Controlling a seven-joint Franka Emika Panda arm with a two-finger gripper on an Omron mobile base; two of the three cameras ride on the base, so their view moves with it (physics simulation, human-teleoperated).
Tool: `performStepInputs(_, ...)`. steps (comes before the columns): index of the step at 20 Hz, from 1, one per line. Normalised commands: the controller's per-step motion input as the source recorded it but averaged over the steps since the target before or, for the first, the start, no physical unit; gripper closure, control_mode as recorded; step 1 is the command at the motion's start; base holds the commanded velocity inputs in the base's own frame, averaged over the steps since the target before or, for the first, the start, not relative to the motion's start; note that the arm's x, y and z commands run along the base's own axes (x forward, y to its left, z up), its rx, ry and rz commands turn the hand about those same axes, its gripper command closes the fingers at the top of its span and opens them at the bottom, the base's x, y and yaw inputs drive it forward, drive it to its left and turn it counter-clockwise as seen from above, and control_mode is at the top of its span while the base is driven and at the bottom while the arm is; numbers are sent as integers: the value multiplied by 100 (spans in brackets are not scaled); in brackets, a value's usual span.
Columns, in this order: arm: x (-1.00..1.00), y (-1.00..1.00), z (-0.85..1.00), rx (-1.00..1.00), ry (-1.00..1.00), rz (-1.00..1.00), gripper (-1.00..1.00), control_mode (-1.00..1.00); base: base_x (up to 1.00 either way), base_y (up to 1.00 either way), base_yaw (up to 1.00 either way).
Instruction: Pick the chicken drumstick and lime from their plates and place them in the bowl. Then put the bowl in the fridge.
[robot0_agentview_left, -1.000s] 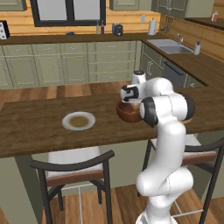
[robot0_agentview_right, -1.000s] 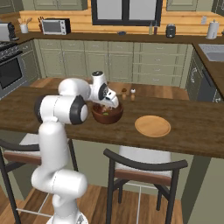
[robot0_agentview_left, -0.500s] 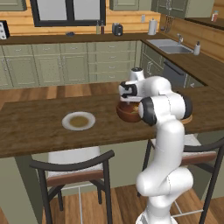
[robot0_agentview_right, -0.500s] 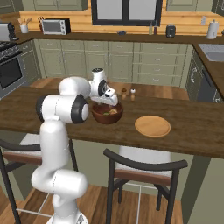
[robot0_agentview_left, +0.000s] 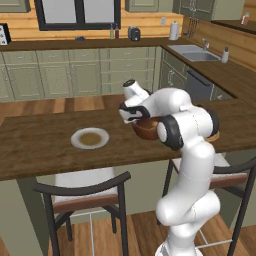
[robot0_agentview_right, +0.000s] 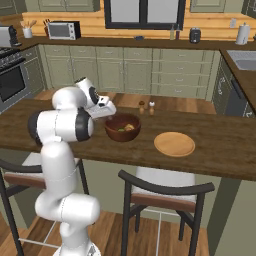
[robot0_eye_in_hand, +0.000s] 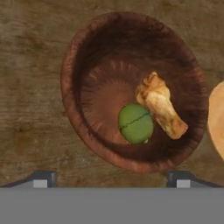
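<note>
While the lime (robot0_eye_in_hand: 135, 123) and chicken drumstick (robot0_eye_in_hand: 159, 106) lie touching inside the bowl (robot0_eye_in_hand: 74, 65), the gripper (robot0_eye_in_hand: 113, 178) hangs above, jaws spread, holding nothing.

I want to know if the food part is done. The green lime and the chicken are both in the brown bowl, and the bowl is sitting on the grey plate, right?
Not quite. The lime and chicken drumstick are in the bowl, but the bowl sits on the wooden counter, apart from the grey plate. The left base view shows this.

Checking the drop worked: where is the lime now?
In the hand view, the lime lies inside the bowl, touching the chicken drumstick on its right.
</note>
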Motion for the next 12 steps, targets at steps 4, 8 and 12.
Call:
performStepInputs(4,-29,3,-3,-7,0,44,-100,-100,0,0,0)
performStepInputs(8,19,0,-17,-1,0,39,-100,-100,0,0,0)
performStepInputs(12,44,0,-33,7,0,27,-100,-100,0,0,0)
